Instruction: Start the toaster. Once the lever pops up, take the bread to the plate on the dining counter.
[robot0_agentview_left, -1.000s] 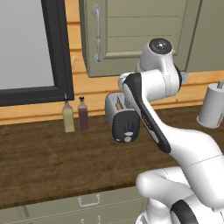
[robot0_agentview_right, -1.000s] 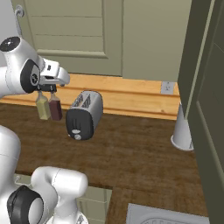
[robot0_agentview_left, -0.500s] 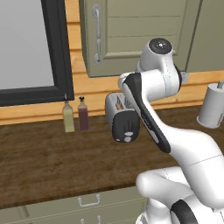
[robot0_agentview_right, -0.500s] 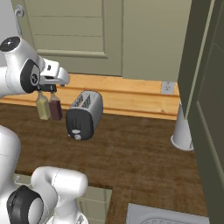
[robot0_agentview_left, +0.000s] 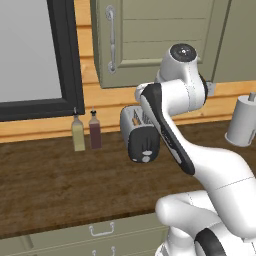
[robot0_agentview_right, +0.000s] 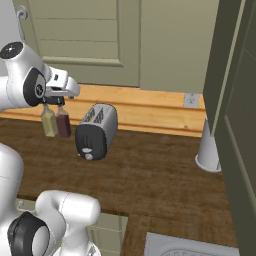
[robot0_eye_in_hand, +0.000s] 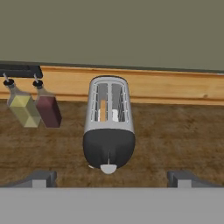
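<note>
Surface: dark brown wood-grain surface (robot0_agentview_left: 50, 185) spans the middle of the left base view; it fills the lower half of the hand view (robot0_eye_in_hand: 175, 140).
Backsplash: pale orange wood strip (robot0_agentview_right: 150, 112) runs along the rear edge of the surface, across the middle of the right base view.
Cabinets above: sage-green panelled doors (robot0_agentview_left: 150, 40) at the top centre of the left base view, one with a metal handle (robot0_agentview_left: 111, 40).
Window: dark-framed window (robot0_agentview_left: 65, 55) occupies the upper left of the left base view.
Drawers: green fronts with small handles (robot0_agentview_left: 100, 229) along the bottom edge of the left base view.
Toaster: the toaster (robot0_eye_in_hand: 109, 127) stands on the surface at the centre of the hand view, black end face towards the camera, pale knob at its lower edge; centre-left in the right base view (robot0_agentview_right: 96, 131).
Lever: cannot be made out with certainty on the black end face.
Bread: an orange-tan sliver, the bread (robot0_eye_in_hand: 102, 110), shows inside the left slot in the hand view.
Bottles: a yellow bottle (robot0_eye_in_hand: 21, 107) and a dark red bottle (robot0_eye_in_hand: 47, 108) stand side by side, left of the toaster and apart from it.
Paper roll: white upright roll (robot0_agentview_left: 242, 122) at the right edge of the left base view.
Wall socket: small pale plate (robot0_agentview_right: 190, 100) on the backsplash, right of centre in the right base view.
End effector: end effector (robot0_eye_in_hand: 111, 178) fully spread, fingertips (robot0_eye_in_hand: 41, 178) at the lower corners of the hand view, holding nothing, above and clear of the toaster.
</note>
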